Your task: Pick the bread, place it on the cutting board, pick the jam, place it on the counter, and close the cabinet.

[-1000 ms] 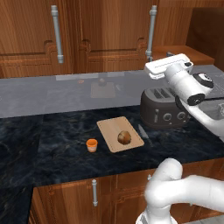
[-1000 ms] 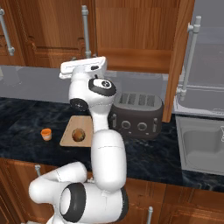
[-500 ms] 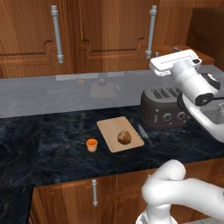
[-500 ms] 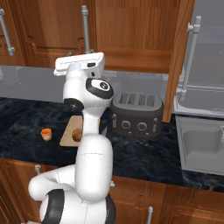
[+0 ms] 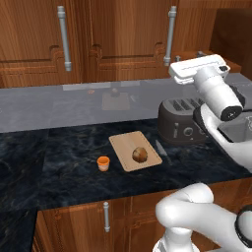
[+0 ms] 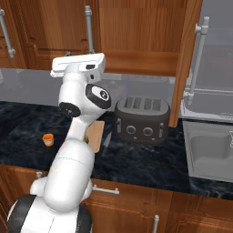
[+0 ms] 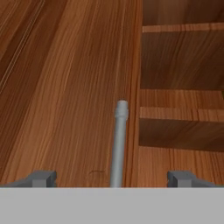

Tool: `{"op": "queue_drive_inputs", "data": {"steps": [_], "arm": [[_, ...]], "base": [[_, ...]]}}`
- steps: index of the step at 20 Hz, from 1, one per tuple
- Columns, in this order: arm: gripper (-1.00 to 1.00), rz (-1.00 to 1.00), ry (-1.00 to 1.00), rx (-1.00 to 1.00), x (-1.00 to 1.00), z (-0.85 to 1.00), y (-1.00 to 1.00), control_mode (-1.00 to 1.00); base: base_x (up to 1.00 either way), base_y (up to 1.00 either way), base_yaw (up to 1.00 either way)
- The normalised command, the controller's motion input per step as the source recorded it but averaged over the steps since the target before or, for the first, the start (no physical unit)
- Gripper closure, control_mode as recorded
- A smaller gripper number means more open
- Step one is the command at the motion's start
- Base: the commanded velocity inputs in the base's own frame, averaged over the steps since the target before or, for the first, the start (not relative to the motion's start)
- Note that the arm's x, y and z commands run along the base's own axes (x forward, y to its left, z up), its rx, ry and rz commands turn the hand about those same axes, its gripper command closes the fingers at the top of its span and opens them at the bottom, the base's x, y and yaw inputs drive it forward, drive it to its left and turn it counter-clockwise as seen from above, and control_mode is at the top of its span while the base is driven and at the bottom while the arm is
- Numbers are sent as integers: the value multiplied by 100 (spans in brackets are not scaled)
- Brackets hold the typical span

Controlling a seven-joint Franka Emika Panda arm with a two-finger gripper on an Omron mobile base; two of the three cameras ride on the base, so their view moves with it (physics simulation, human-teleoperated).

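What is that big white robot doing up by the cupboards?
The bread already sits on the cutting board, and the jam stands on the counter beside it. The arm is raised to the cabinet, whose door stands open. The open gripper faces a grey handle.

The open cabinet door (image 6: 184, 59) juts out over the bench (image 6: 136, 159) just right of the toaster (image 6: 142, 119), blocking passage there. In the hand view, a grey handle (image 7: 118, 144) rises between the spread jaws, open shelves (image 7: 181, 114) beside it.
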Motion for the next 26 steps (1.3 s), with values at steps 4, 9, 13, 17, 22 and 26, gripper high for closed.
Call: {"op": "queue_drive_inputs", "data": {"steps": [4, 9, 13, 17, 22, 26], "arm": [[-100, 0, 6, 0, -43, 27, -18, -100], [-100, 0, 5, 0, -43, 21, -12, -100], [-100, 0, 8, 0, -39, 35, -12, -100], [-100, 0, 10, 0, -34, 40, -11, -100], [-100, 0, 9, 0, -30, 43, -12, -100], [-100, 0, 9, 0, -33, 44, -16, -100]], "base": [[0, 0, 0], [0, 0, 0], [0, 0, 0], [0, 0, 0], [0, 0, 0], [0, 0, 0]]}}
